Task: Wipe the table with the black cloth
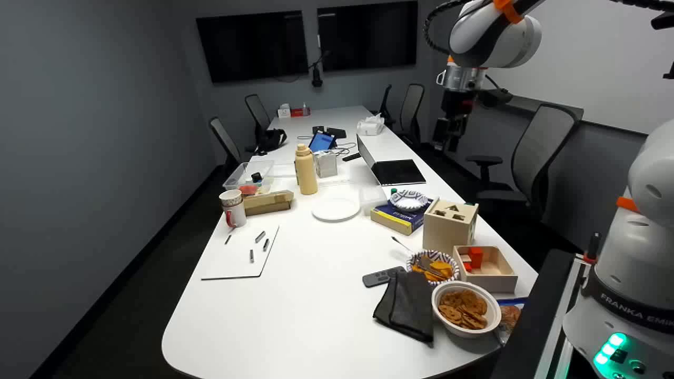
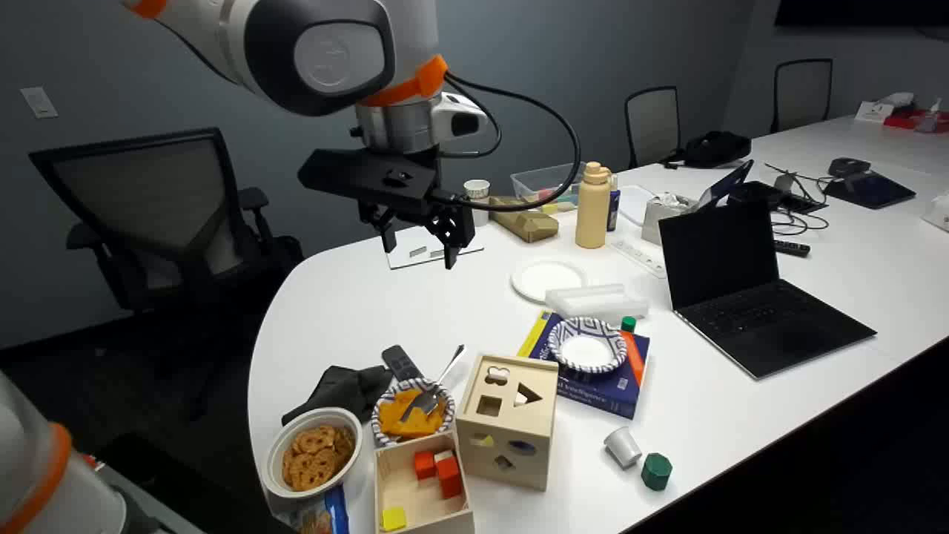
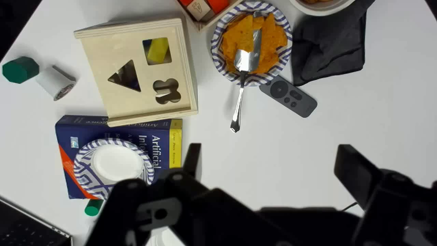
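Note:
The long white table spans both exterior views and fills most of the wrist view. The black cloth lies limp and folded on the table near its rounded end. It touches or nearly touches the white food bowl. It also shows in an exterior view, partly behind the bowls, and at the top right of the wrist view. My gripper is open and empty, high above the table. In the wrist view its fingers are wide apart, and the cloth is away from them.
Beside the cloth are a grey remote, a patterned chip bowl with a spoon, and a white cookie bowl. A wooden shape box, an open block tray, a blue book and a laptop stand nearby.

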